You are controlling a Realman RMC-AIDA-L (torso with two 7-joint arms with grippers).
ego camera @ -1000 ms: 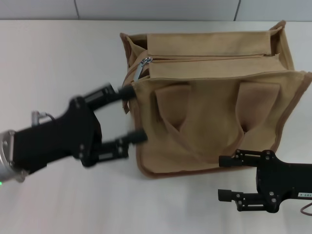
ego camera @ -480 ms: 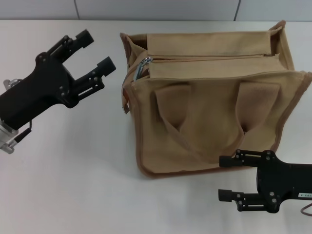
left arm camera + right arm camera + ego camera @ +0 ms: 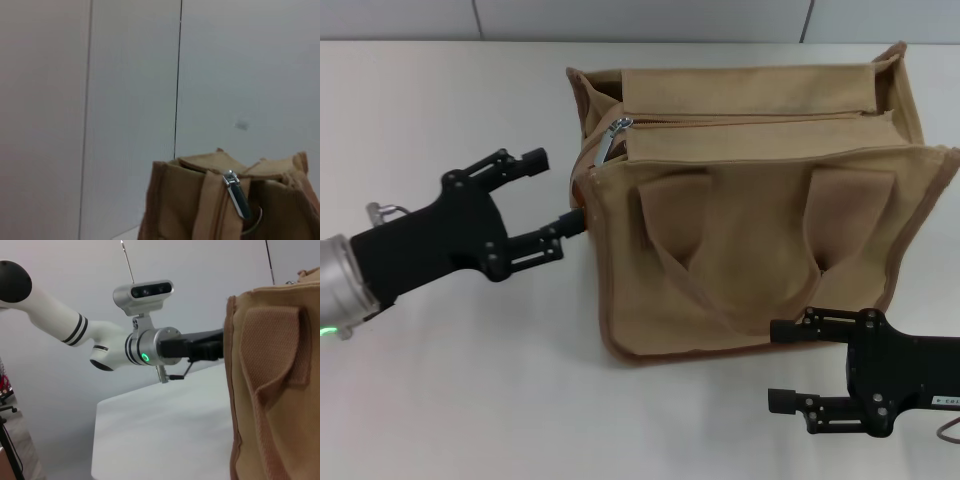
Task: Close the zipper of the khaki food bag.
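Observation:
The khaki food bag (image 3: 750,210) stands on the white table, its handles lying on the near side. The zipper (image 3: 740,120) runs along the top, with its silver pull tab (image 3: 612,135) at the bag's left end. The pull tab also shows in the left wrist view (image 3: 237,195). My left gripper (image 3: 552,190) is open just left of the bag, its fingers pointing at the left end below the tab. My right gripper (image 3: 782,365) is open and empty at the front right, below the bag.
The white table (image 3: 450,380) extends left of and in front of the bag. A grey wall (image 3: 640,18) runs behind it. The left arm (image 3: 125,345) shows in the right wrist view beside the bag's end.
My left gripper swung up and away to the back left, then came back down and right to the bag's left end. The right gripper and the bag have not moved.

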